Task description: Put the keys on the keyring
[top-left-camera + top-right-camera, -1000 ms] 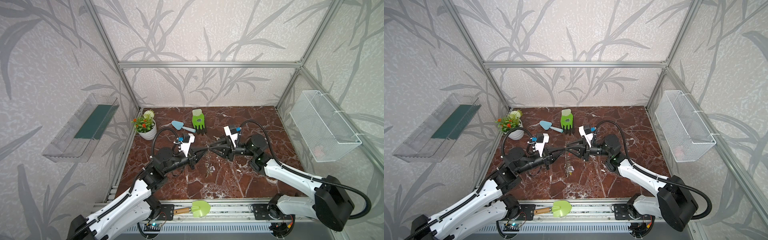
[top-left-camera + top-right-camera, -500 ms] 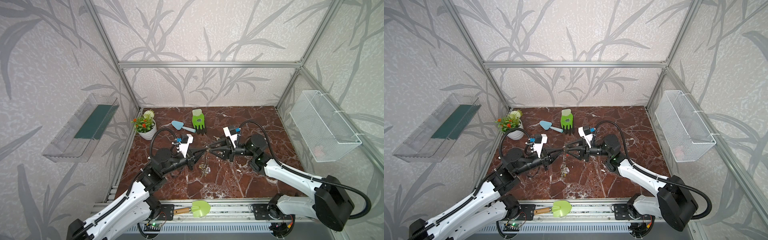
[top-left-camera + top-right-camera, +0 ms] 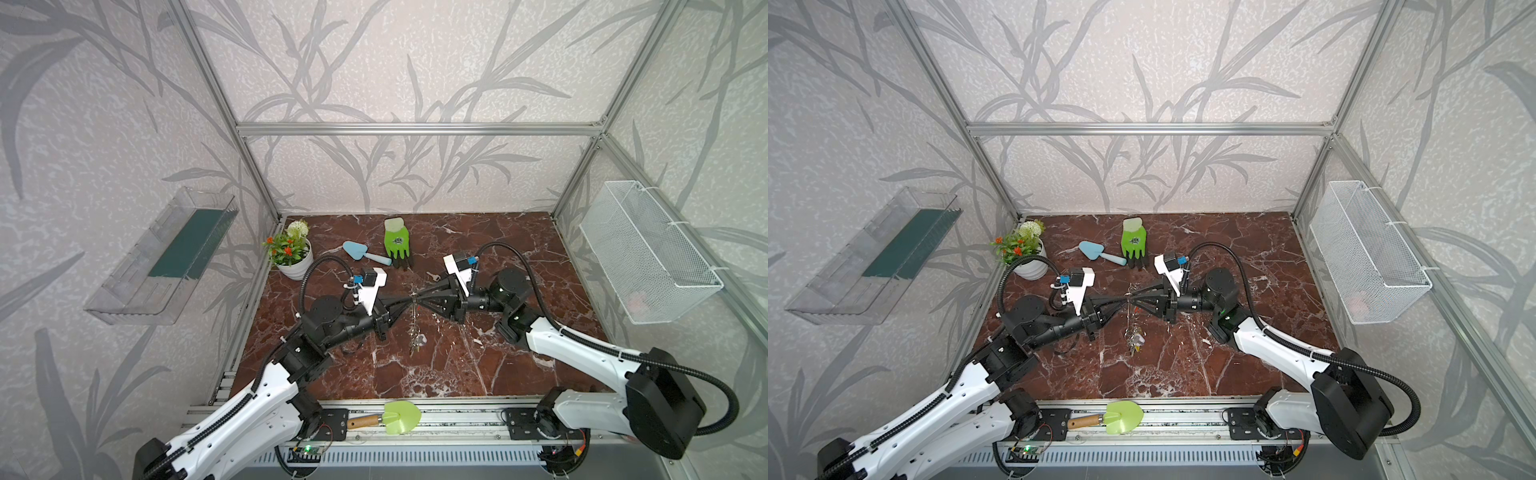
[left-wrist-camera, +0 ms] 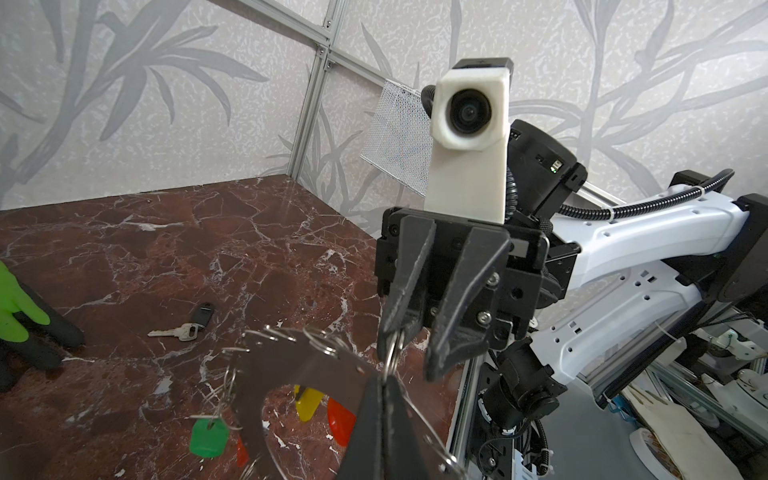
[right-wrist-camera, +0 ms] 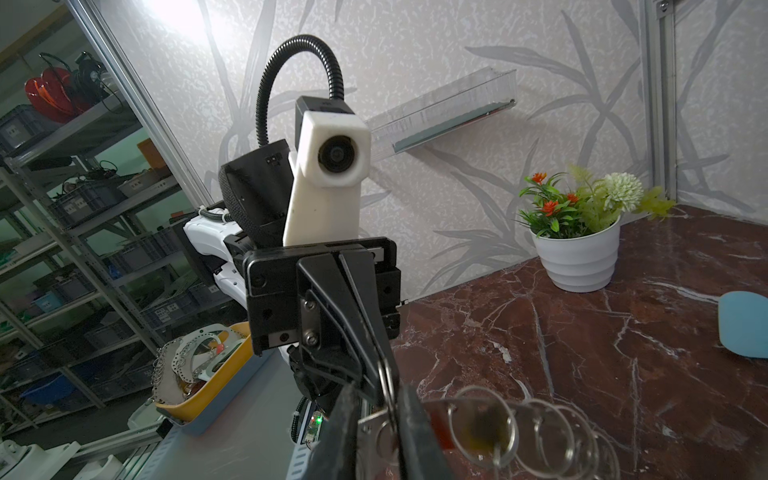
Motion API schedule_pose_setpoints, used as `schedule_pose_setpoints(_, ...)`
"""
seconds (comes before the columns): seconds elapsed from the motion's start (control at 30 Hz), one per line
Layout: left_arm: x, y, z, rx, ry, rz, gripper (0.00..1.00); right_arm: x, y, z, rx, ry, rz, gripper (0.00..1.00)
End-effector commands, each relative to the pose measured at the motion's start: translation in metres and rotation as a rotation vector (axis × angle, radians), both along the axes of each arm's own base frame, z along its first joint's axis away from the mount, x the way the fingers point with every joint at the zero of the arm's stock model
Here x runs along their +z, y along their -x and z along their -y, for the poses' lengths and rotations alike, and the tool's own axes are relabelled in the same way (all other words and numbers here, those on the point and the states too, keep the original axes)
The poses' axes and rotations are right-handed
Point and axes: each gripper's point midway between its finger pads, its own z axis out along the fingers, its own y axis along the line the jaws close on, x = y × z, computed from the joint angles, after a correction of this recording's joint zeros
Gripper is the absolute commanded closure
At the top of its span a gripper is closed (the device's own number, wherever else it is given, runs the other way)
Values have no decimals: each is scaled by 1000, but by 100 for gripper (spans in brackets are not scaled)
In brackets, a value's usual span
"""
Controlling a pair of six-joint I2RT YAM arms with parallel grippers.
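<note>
The left gripper (image 4: 380, 399) pinches the keyring (image 4: 291, 361) by its rim, above the marble (image 3: 457, 374), with tagged keys (image 3: 1136, 338) dangling beneath. Only the wrist views show the right gripper (image 4: 413, 361) with jaws parted around a split ring (image 4: 392, 353). Beyond the keyring lies a loose key (image 4: 174, 331).

Left claw (image 4: 381, 386) pinched shut, right claw (image 4: 413, 359) slightly parted.

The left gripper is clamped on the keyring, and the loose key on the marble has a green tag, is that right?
No, the loose key has a black tag, as the left wrist view shows. The left gripper is indeed clamped on the keyring.
</note>
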Motion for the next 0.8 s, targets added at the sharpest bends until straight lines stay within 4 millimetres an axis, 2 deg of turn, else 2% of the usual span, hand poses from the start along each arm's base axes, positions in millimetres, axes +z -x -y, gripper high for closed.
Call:
schedule_pose_setpoints(0.0,34,5,-1,-17,58,84,100,15,0,-3,3,-25,38,88)
schedule_pose_setpoints(0.17,32,5,-1,-16,55,79,100,13,-2,-3,-5,-24,34,100)
schedule_pose_setpoints(0.27,29,3,-1,-9,56,63,100,14,-2,-3,-7,-31,32,100)
schedule_pose_setpoints(0.33,27,1,-1,-2,57,54,87,14,-3,-2,-13,-36,29,100)
schedule_pose_setpoints(0.4,24,-2,-1,13,62,49,82,16,-3,-2,-11,-44,29,100)
schedule_pose_setpoints(0.77,14,-4,5,-12,52,26,74,19,0,-1,2,-64,20,100)
